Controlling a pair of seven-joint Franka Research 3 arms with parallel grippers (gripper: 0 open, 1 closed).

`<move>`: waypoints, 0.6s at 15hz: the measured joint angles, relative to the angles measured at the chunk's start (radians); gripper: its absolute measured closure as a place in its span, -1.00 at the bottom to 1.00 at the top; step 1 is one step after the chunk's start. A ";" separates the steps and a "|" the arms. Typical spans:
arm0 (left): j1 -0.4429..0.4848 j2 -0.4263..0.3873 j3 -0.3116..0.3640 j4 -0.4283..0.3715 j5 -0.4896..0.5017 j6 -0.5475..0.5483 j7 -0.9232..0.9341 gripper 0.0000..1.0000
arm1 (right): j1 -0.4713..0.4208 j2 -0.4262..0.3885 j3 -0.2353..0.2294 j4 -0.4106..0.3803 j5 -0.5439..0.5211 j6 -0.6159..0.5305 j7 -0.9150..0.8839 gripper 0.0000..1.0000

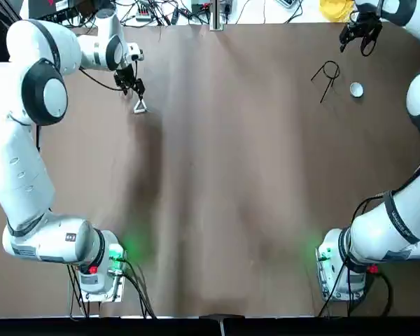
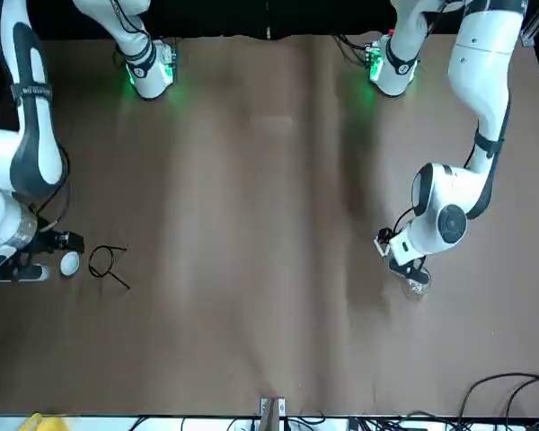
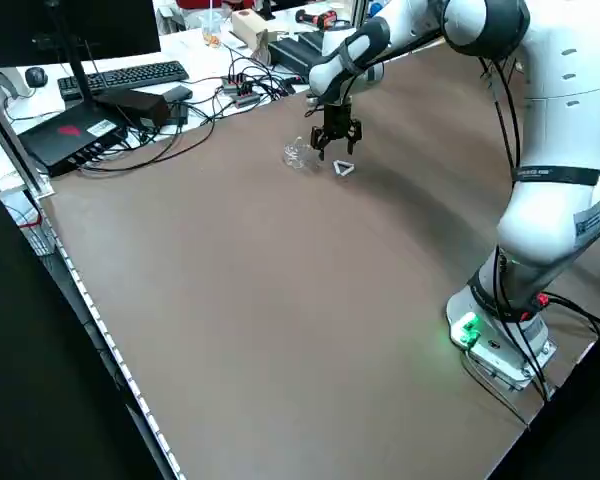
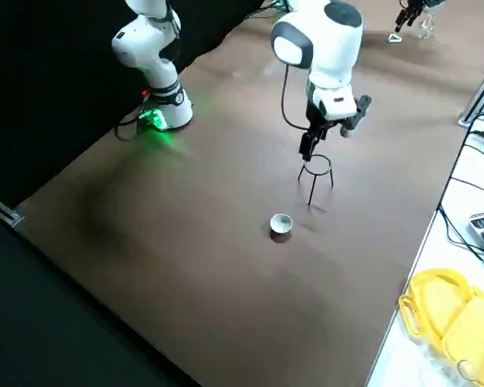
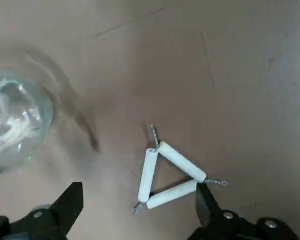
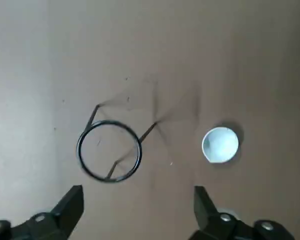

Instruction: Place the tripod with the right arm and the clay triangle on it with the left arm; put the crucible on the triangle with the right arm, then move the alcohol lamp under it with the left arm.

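The tripod (image 1: 327, 73) stands upright at the far right of the table, its ring (image 6: 110, 150) seen from above in the right wrist view. The crucible (image 1: 356, 89) rests on the table just beside it (image 4: 281, 225). My right gripper (image 6: 137, 190) hangs open above the tripod, holding nothing. At the far left the clay triangle (image 1: 140, 106) lies flat, with the alcohol lamp (image 3: 298, 155) close by on the table. My left gripper (image 1: 134, 87) hovers open right above the clay triangle (image 5: 167, 175), fingers on either side of it and apart from it.
A yellow object (image 1: 336, 8) sits past the table's far edge near the right gripper. Cables and a keyboard (image 3: 130, 75) crowd the bench beyond the far left edge. Both arm bases (image 1: 98, 269) stand at the near edge.
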 joint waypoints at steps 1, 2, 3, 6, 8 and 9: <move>-0.006 0.014 0.000 0.009 0.004 0.000 0.012 -0.98 | -0.001 0.013 0.000 0.000 0.001 0.015 0.000 -0.91; -0.011 0.027 0.000 0.016 0.014 0.001 0.029 -0.98 | -0.002 0.025 0.000 0.000 0.007 0.023 0.000 -0.90; -0.014 0.038 -0.001 0.022 0.024 0.002 0.049 -0.98 | -0.004 0.038 0.000 0.000 0.032 0.026 0.001 -0.71; -0.013 0.054 0.000 0.040 0.052 0.004 0.081 -0.93 | -0.013 0.073 0.000 0.000 0.108 0.037 0.000 -0.45; -0.012 0.058 0.000 0.045 0.064 0.004 0.100 -0.84 | -0.020 0.099 0.000 0.000 0.121 0.087 0.000 -0.22; -0.011 0.059 0.000 0.045 0.066 0.004 0.108 -0.81 | -0.022 0.110 0.000 0.000 0.122 0.101 0.000 -0.22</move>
